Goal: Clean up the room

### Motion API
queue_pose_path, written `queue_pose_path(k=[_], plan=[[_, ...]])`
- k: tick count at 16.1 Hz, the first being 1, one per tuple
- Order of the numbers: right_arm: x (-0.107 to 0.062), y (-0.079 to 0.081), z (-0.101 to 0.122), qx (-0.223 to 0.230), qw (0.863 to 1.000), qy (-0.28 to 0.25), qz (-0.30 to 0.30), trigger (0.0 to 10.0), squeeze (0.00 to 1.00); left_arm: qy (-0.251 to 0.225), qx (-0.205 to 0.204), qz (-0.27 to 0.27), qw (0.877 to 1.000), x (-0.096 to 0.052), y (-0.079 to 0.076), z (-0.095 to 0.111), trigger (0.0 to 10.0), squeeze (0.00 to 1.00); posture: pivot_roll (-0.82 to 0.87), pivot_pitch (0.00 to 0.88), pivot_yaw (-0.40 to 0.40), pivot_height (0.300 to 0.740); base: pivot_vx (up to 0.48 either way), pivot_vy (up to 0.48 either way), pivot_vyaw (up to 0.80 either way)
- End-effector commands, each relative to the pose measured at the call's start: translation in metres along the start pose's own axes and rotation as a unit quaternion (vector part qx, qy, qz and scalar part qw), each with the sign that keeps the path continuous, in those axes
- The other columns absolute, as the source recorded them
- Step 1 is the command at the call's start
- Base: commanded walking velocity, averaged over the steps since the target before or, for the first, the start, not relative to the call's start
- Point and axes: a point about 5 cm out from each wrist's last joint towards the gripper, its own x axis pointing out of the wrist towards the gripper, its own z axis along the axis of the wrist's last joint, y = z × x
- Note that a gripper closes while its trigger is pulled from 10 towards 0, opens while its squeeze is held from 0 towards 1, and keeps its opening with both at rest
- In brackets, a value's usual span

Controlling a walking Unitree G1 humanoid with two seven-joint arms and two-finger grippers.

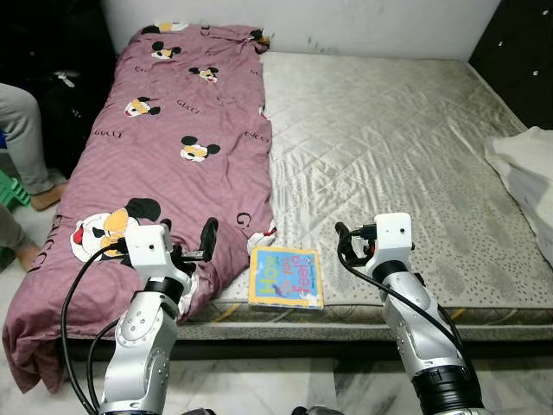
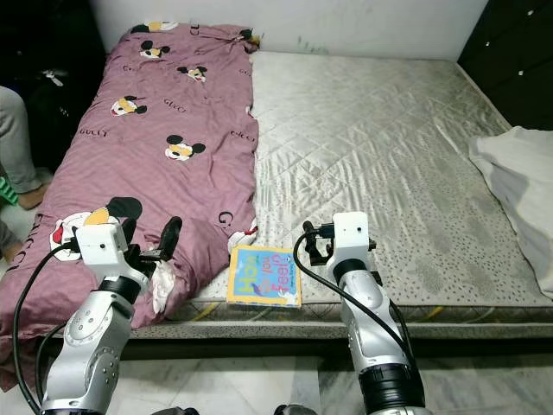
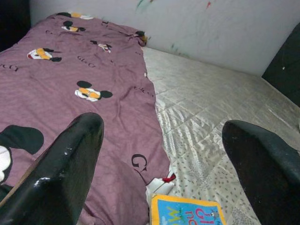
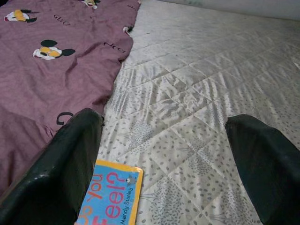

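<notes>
Your cleanup looks barely begun: the book (image 1: 286, 277) lies at the mattress's (image 1: 406, 147) near edge, between both grippers. Left gripper (image 1: 207, 245) and right gripper (image 1: 344, 242) hover spread, empty. The blanket (image 1: 164, 147) remains too.

We see our left gripper (image 3: 164, 154) spread wide above a purple cartoon-print blanket (image 3: 70, 93). Beside it lies a quilted beige mattress (image 3: 211, 103) bearing a yellow-edged blue book (image 3: 187, 213).

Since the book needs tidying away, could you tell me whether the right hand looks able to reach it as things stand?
Probably yes. The right hand is open just beside the book, which lies flat near the mattress edge with nothing between them.
</notes>
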Motion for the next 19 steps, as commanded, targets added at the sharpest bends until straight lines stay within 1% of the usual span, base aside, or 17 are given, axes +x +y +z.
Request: queue_pose_path(k=[1, 6, 8, 9, 17, 19], plan=[[0.0010, -0.0021, -0.0010, 0.001, 1.000, 0.006, -0.003, 10.0, 0.00, -0.007, 0.005, -0.003, 1.000, 0.0001, -0.0013, 0.0035, 10.0, 0.00, -0.04, 0.147, -0.059, 0.740, 0.307, 0.000, 0.00], [0.0009, -0.0029, -0.0015, 0.000, 1.000, 0.006, -0.005, 10.0, 0.00, -0.008, 0.007, -0.005, 1.000, 0.0008, -0.0011, 0.0040, 10.0, 0.00, -0.04, 0.143, -0.058, 0.740, 0.316, 0.000, -0.61], [0.0014, -0.0034, -0.0018, -0.001, 1.000, 0.006, -0.005, 10.0, 0.00, -0.009, 0.002, -0.004, 1.000, 0.0013, -0.0018, 0.0038, 10.0, 0.00, -0.04, 0.138, -0.058, 0.740, 0.279, 0.000, 0.00], [0.0015, -0.0035, -0.0019, -0.002, 1.000, 0.006, -0.005, 10.0, 0.00, -0.006, -0.007, 0.000, 1.000, 0.0014, -0.0024, 0.0029, 10.0, 0.00, -0.03, 0.136, -0.059, 0.740, 0.000, 0.000, 0.00], [0.0027, -0.0081, -0.0034, -0.005, 1.000, 0.008, -0.010, 10.0, 0.00, -0.003, -0.004, 0.010, 1.000, 0.0008, -0.0014, 0.0019, 10.0, 0.00, -0.03, 0.145, -0.058, 0.740, 0.000, 0.000, 0.00], [0.0023, -0.0087, -0.0048, 0.001, 1.000, 0.014, -0.012, 10.0, 0.00, -0.001, -0.002, 0.026, 1.000, -0.0011, 0.0010, 0.0011, 10.0, 0.00, -0.03, 0.147, -0.059, 0.740, 0.000, 0.000, -0.63]])
